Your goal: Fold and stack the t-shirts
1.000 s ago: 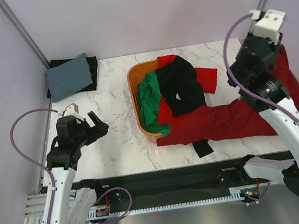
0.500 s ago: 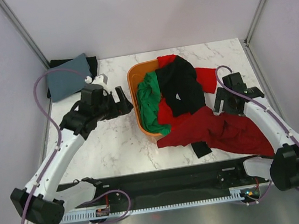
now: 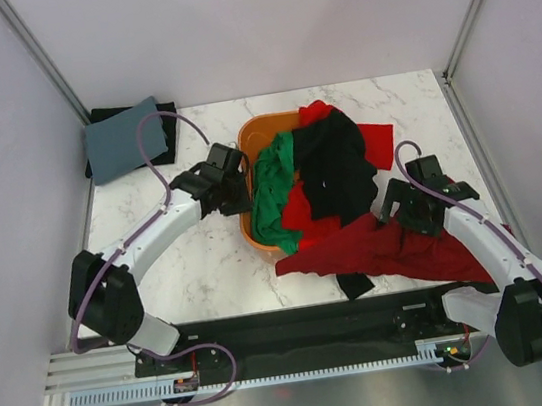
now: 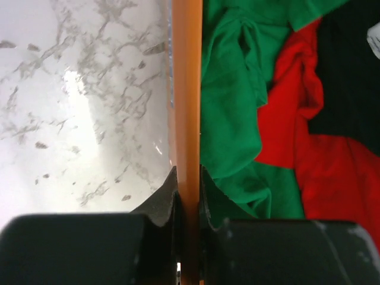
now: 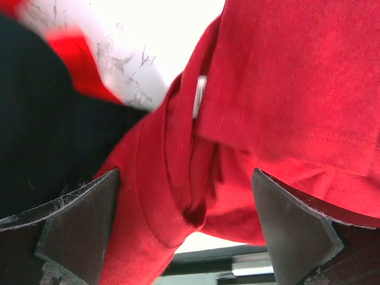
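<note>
An orange tub point(image 3: 262, 121) on the marble table holds a green t-shirt point(image 3: 274, 187), a black t-shirt point(image 3: 331, 159) and a bright red t-shirt point(image 3: 377, 143), the last two spilling over its right side. My left gripper point(image 3: 239, 189) is shut on the tub's left rim point(image 4: 187, 89), one finger outside and one inside beside the green cloth point(image 4: 228, 107). A dark red t-shirt point(image 3: 378, 248) lies crumpled in front of the tub. My right gripper point(image 3: 393, 208) hovers open just above its folds point(image 5: 285, 89), with nothing pinched between the fingers point(image 5: 83, 225).
A folded grey-blue cloth on a black one point(image 3: 126, 138) lies at the table's back left corner. Purple walls close in on both sides. A black rail runs along the near edge. The black t-shirt point(image 5: 47, 130) borders the dark red one at the back.
My left arm reached across to the tub and shut on its rim. My right gripper opened, the dark red t-shirt dropped to the table, and the arm came down over it.
</note>
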